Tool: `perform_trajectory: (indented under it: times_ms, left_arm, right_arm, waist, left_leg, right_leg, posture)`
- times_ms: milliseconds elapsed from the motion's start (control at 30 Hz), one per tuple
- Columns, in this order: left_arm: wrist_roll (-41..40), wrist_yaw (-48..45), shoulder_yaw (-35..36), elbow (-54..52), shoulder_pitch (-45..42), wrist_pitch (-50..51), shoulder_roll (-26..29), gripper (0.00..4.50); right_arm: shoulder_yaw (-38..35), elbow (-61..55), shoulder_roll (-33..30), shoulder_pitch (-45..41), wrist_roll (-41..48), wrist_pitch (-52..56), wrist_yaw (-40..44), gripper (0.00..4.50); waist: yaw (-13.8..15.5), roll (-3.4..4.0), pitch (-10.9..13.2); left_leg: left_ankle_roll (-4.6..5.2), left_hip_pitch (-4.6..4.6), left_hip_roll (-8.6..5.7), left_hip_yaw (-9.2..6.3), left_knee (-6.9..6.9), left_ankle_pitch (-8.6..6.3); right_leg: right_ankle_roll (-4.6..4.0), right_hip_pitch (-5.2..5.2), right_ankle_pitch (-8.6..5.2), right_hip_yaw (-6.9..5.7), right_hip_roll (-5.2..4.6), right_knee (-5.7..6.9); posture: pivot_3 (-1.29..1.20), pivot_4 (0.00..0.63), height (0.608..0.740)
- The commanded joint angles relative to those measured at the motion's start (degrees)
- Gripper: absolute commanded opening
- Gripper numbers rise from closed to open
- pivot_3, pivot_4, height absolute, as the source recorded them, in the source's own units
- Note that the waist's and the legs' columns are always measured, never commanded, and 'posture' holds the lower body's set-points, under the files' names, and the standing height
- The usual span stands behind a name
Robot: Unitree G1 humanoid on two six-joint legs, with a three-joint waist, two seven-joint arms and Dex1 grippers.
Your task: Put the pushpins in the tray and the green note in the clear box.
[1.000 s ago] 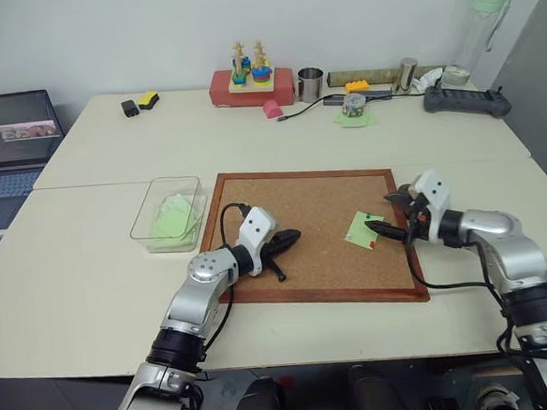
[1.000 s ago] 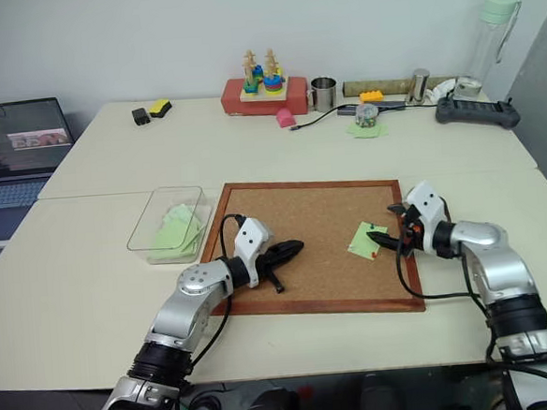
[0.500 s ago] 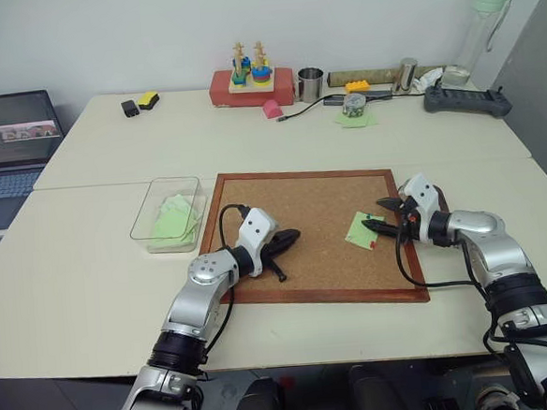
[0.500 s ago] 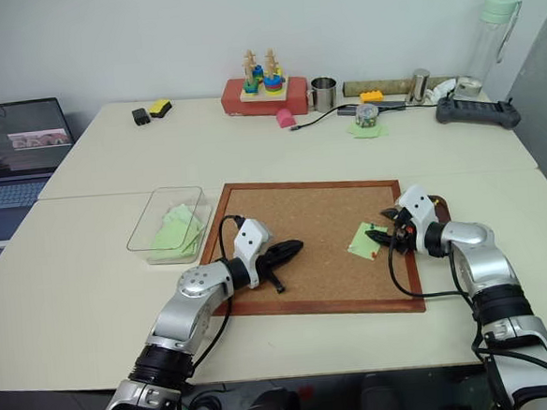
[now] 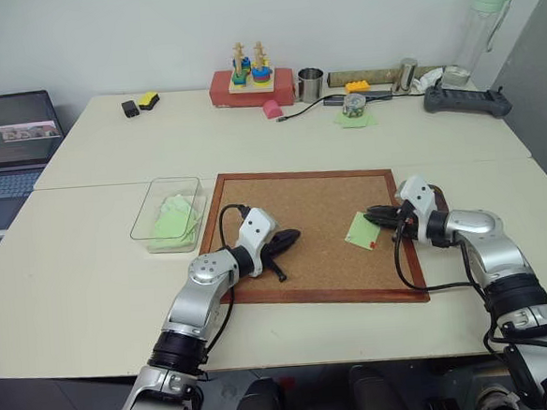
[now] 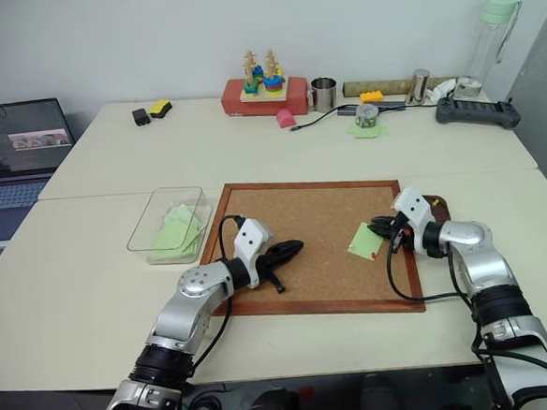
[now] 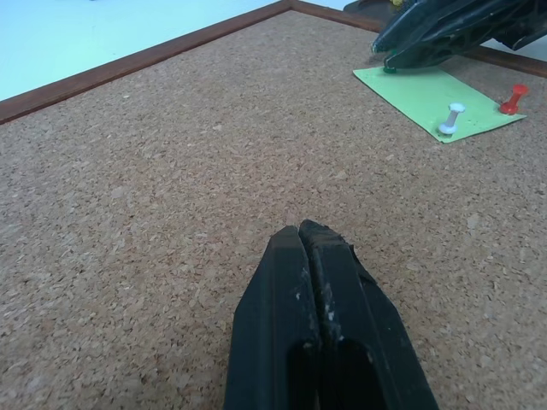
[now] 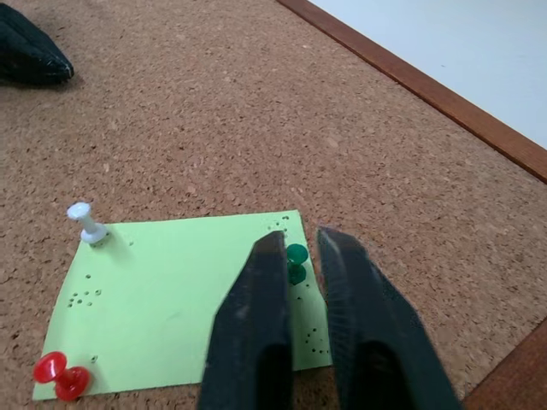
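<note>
Cork board (image 5: pixel 293 218), wood-framed, on pale table (image 5: pixel 81 275). Green note (image 8: pixel 184 299) pinned flat near the board's right edge by three pushpins: white pushpin (image 8: pixel 85 224), red pushpin (image 8: pixel 58 376), green pushpin (image 8: pixel 296 261). Right gripper (image 8: pixel 295 256): fingers drawn in around the green pin's head, narrow gap showing. Left gripper (image 7: pixel 309 243): fingers pressed together, empty, over bare cork mid-board. Clear box (image 5: pixel 152 218) just left of the board, green paper inside. Laptop (image 5: pixel 11 139) far left; toy stacker (image 5: pixel 250 71), metal cup (image 5: pixel 311 83), bottle (image 5: pixel 486 26) along the far edge
</note>
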Motion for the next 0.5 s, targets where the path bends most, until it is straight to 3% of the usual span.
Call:
perform_trajectory:
  times_ms: [33,500]
  left_arm:
    - [1.3,-0.1,-1.6,1.9,1.4,2.0,-0.3,0.0]
    - [3.5,1.6,-2.0,4.9,1.0,3.1,-0.7,0.0]
  right_arm:
    - [-0.6,-3.3,-0.7,0.1,0.8,-1.0,1.5,0.01]
    - [-2.4,-9.2,-0.9,0.5,2.4,0.7,0.8,0.01]
  waist:
    - [0.0,0.01,0.0]
    - [0.0,0.23,-0.2]
  left_leg:
    - [0.0,0.0,0.0,0.0,0.0,0.0]
    - [0.0,0.15,0.0,0.0,0.0,0.0]
  right_leg:
    - [0.0,0.0,0.0,0.0,0.0,0.0]
    - [0.0,0.14,0.0,0.0,0.0,0.01]
  posture:
    - [0.0,0.15,0.74]
    - [0.0,0.15,0.74]
